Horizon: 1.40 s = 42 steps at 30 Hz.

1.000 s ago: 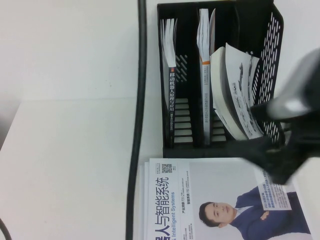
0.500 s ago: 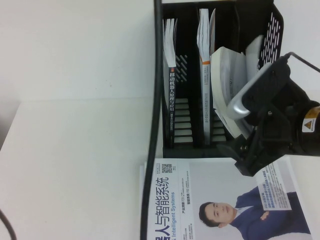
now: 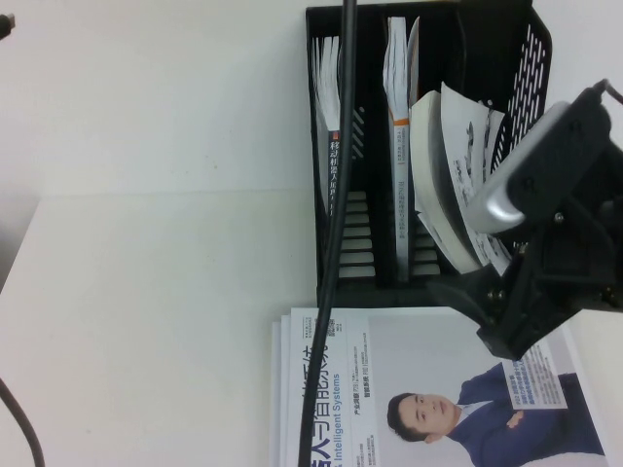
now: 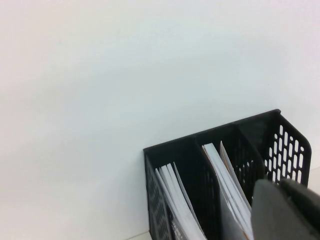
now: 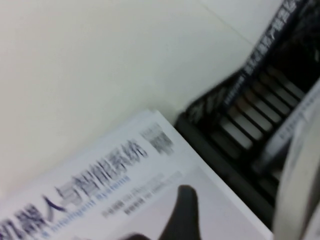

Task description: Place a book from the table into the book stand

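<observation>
The book (image 3: 453, 175), white with a grey picture, leans curved in the right slot of the black book stand (image 3: 531, 78). My right gripper (image 3: 496, 321) hangs over the stand's front right corner, just in front of the book, and is open. In the right wrist view one dark finger (image 5: 182, 210) shows above the man-cover book, apart from a pale blurred book edge (image 5: 300, 165). My left gripper (image 4: 287, 212) is shut and raised in front of the stand (image 4: 287, 150). It is out of the high view.
A black-spined book (image 3: 334, 185) stands in the left slot and a white book (image 3: 399, 97) in the middle slot. The book with a man in a blue suit (image 3: 419, 399) lies on the white table (image 3: 146, 292) in front of the stand. A black cable (image 3: 336, 224) hangs across the stand.
The black cable has swung to the right, now across the stand's left slot. My right arm moved over the leaning book, then back right and down, uncovering more of it. The book stays in the right slot.
</observation>
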{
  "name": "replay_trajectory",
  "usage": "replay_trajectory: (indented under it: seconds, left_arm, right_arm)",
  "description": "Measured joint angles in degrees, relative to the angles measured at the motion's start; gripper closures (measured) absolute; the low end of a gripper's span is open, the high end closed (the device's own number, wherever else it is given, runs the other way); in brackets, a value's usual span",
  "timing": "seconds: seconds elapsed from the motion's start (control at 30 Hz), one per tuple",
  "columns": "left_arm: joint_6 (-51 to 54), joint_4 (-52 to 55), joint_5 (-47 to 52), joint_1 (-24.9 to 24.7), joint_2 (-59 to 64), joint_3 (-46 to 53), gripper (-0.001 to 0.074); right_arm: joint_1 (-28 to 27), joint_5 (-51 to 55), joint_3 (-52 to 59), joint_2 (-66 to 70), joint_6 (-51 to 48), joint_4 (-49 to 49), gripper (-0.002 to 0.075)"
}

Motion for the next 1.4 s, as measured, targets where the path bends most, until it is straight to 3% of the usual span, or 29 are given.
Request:
replay_trajectory:
  seconds: [0.3,0.7,0.8,0.97,1.17,1.4]
  left_arm:
    - [1.47,0.00,0.24,0.00,0.00,0.00,0.0735]
    - [2.88,0.00,1.23,0.00,0.00,0.00,0.0736]
    - [2.88,0.00,1.61,0.00,0.00,0.00,0.0736]
    - [2.88,0.00,1.71,0.00,0.00,0.00,0.0736]
    - [2.93,0.00,1.71,0.00,0.00,0.00,0.0736]
    - [2.93,0.00,2.12,0.00,0.00,0.00,0.0736]
  right_arm:
    - [0.00,0.55,0.00,6.87,17.44,-20.31,0.0120]
    - [0.00,-2.93,-0.65,15.34,25.95,-29.78,0.0141]
    - [0.00,-2.59,-0.73,16.52,31.76,-36.44,0.0220]
    - [0.24,1.08,-2.57,16.58,42.06,-45.99,0.0546]
    - [0.13,8.44,-7.23,16.84,52.40,-50.22,0.0587]
    - [0.05,16.77,-14.80,17.29,57.48,-48.86,0.0589]
